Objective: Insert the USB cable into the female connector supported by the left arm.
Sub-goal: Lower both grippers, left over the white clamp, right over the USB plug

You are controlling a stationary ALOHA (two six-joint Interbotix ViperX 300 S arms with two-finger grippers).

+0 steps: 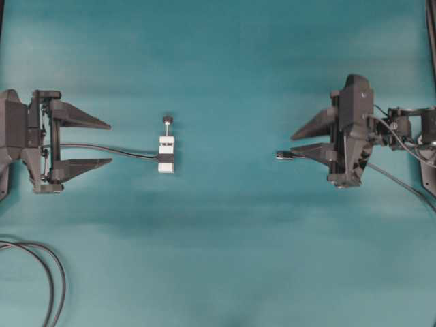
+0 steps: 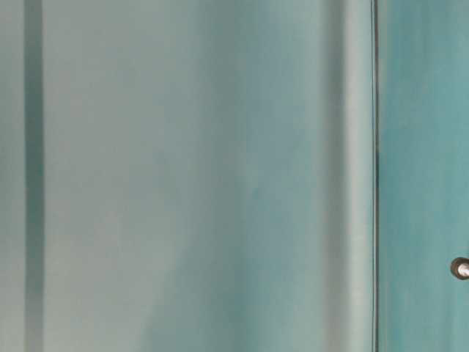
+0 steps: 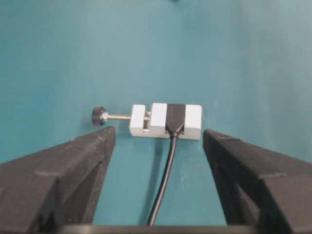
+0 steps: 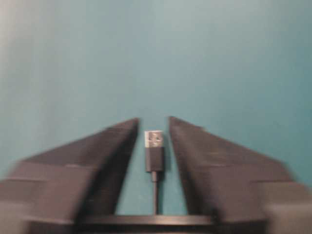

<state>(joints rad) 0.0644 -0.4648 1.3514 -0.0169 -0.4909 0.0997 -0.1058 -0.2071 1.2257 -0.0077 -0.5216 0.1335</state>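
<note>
Overhead view: left gripper spread wide, empty; female connector just ahead of its tips. Right gripper apart too, USB cable plug btwn fingers, ungripped.

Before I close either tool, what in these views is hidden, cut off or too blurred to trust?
- Table-level view: mostly blurred teal surfaces; neither tool shows, just the connector's screw knob, cut off at the right edge.
- USB plug, right wrist view: motion blur; whether the right tool touches it is unclear.
- Connector opening: faces away in the left wrist view, too small overhead.
- Looped black cables, overhead: cut off by the frame edge.
- Left tool: open, holding nothing.
</note>
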